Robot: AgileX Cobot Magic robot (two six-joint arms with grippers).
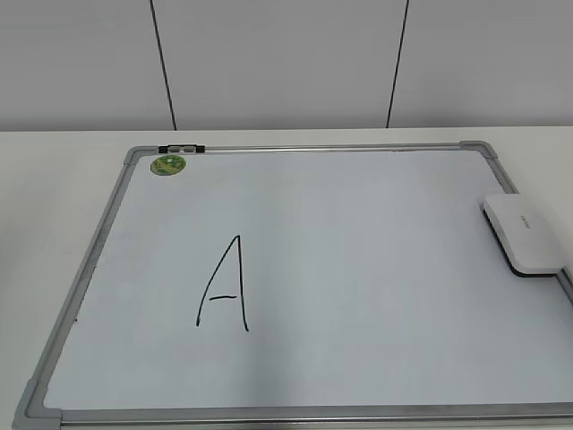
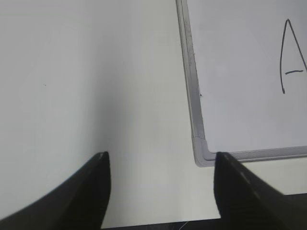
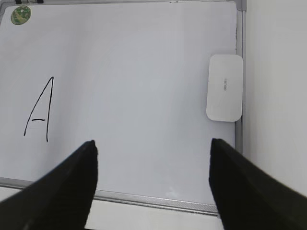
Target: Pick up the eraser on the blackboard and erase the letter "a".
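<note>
The board (image 1: 358, 269) is a white board with a grey frame lying flat on the table. The white eraser (image 1: 525, 235) lies on the board's right edge; it also shows in the right wrist view (image 3: 224, 88). Only a large capital "A" (image 1: 226, 285) shows on the board; the small letter "a" is not visible in any view. My left gripper (image 2: 160, 160) is open and empty above the table, left of the board's near left corner (image 2: 204, 153). My right gripper (image 3: 152, 146) is open and empty above the board's near edge. Neither gripper shows in the exterior view.
A round green magnet (image 1: 167, 165) sits at the board's far left corner, next to a black and white clip (image 1: 181, 149) on the frame. A white wall stands behind the table.
</note>
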